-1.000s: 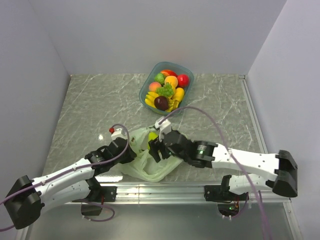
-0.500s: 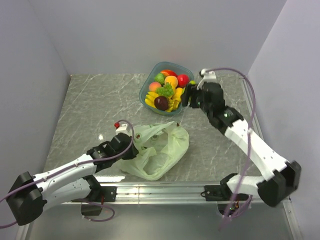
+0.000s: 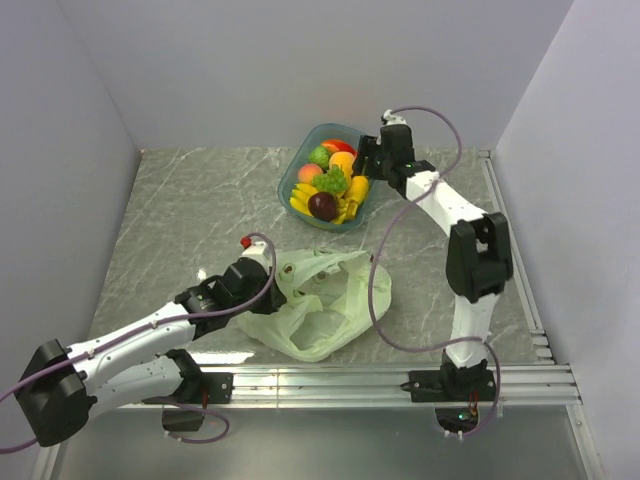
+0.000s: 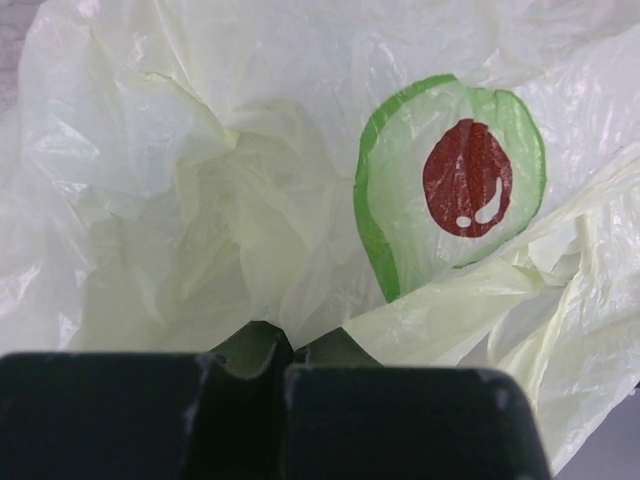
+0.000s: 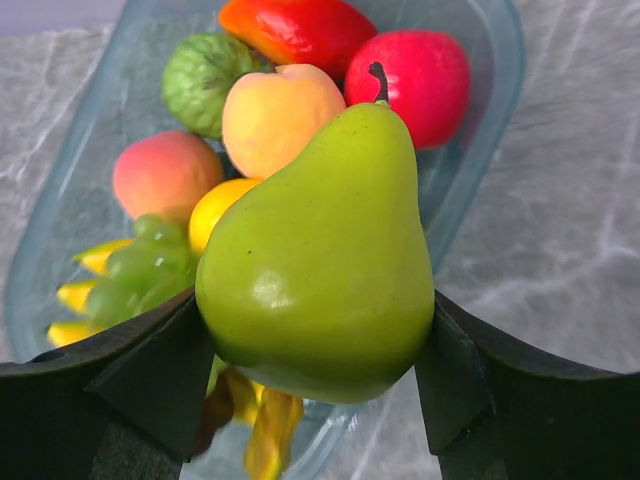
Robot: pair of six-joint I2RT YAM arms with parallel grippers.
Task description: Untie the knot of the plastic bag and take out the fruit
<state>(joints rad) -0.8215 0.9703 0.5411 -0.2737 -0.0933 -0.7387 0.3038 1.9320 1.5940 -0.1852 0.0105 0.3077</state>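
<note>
While my left pincer (image 4: 283, 362) is pinching shut on a fold of the plastic bag (image 3: 325, 310), which is lying slack on the surface (image 3: 180, 200), my right pincer (image 5: 315, 350) is gripping a green pear (image 5: 320, 250) above the bowl (image 5: 505, 70). I'm aiming to lower it into a gap before releasing, so nothing rolls out.

Tally of fruit, containers and arms

One crinkly pale green translucent plastic bag (image 3: 320, 305); one teal clear plastic bowl (image 3: 284, 183); one smooth green pear (image 5: 320, 260); two peach-orange round fruits (image 5: 280, 115) (image 5: 165, 175); one shiny red round fruit (image 5: 412, 85); one bumpy green round fruit (image 5: 205, 80); one red-orange long piece (image 5: 295, 30); one yellow-orange ball (image 5: 222, 210); one green grape cluster (image 5: 150, 270); one dark purple plum (image 3: 322, 205); yellow bananas (image 3: 302, 198) overlap too much to count; two white-and-black robot arms (image 3: 130, 350) (image 3: 470, 250).
</note>
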